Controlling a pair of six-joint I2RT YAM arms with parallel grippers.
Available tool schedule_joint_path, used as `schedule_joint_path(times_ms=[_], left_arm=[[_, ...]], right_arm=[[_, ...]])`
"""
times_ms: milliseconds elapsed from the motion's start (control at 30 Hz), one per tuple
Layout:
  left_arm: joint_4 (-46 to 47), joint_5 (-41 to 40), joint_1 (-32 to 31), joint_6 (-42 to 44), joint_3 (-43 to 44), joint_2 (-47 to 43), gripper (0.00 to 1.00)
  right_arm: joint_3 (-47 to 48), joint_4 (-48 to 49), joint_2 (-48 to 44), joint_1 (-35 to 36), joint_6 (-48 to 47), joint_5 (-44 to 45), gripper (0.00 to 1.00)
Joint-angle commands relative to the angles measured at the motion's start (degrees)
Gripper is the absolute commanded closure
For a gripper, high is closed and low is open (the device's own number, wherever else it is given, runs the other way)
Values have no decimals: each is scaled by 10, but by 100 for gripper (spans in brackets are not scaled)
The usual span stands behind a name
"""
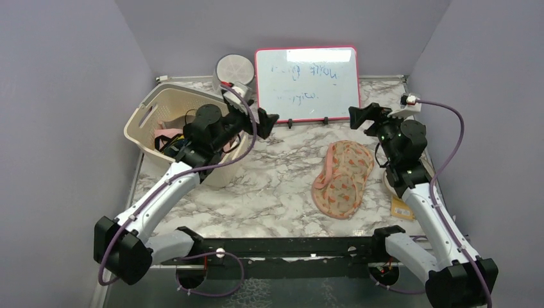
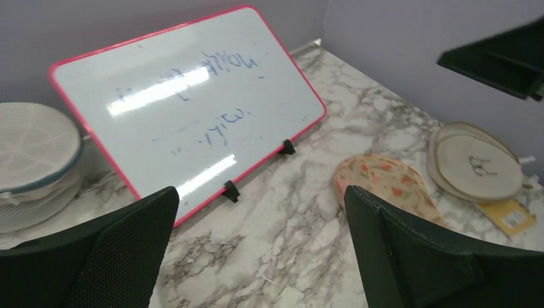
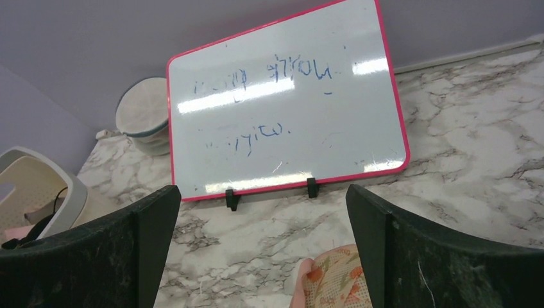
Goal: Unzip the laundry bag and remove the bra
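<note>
The laundry bag [image 1: 343,178], peach-beige with orange-pink print and pink trim, lies flat on the marble table right of centre. It also shows in the left wrist view [image 2: 388,183] and its far end in the right wrist view [image 3: 328,281]. The bra is not in view. My left gripper [image 1: 269,120] is open and empty, raised above the table left of the bag. My right gripper [image 1: 357,115] is open and empty, raised just beyond the bag's far end.
A pink-framed whiteboard [image 1: 306,83] stands at the back. A cream perforated basket [image 1: 168,131] with clothes stands at the left, under the left arm. A round white mesh case [image 1: 232,72] sits behind it. A round cream pouch [image 2: 478,165] and a yellow card [image 1: 401,208] lie at the right.
</note>
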Motion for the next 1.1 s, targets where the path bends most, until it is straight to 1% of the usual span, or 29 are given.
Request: schedule_joint_path(times_ms=[0, 100, 300, 367, 467, 567, 633, 667, 733, 767, 900, 1067], left_arm=[[-4, -25, -97, 63, 12, 17, 1], [-26, -66, -183, 112, 17, 37, 1], [-64, -210, -379, 217, 14, 119, 1], [-74, -234, -433, 233, 18, 160, 1], [-70, -247, -485, 237, 24, 218, 2], [-27, -252, -510, 231, 21, 270, 7], [5, -260, -526, 234, 24, 307, 12], [20, -262, -532, 237, 29, 329, 17], [40, -252, -541, 248, 39, 371, 31], [42, -251, -545, 257, 49, 390, 35], [42, -253, -549, 265, 86, 447, 36], [40, -238, -549, 252, 111, 478, 40]], right_arm=[[-4, 24, -12, -6, 33, -11, 0], [2, 10, -18, -7, 39, -5, 0], [7, 2, -54, -8, 45, 5, 0], [9, -2, -70, -8, 45, 6, 0], [9, -8, -96, -9, 41, 10, 0], [6, -11, -121, -9, 34, 14, 0], [8, -13, -134, -9, 24, 17, 0], [9, -17, -139, -9, 20, 21, 0], [11, -22, -147, -10, 17, 26, 0], [10, -22, -149, -10, 17, 26, 0], [-1, -10, -152, -10, 18, 19, 0], [-13, -4, -144, -10, 23, 12, 0]])
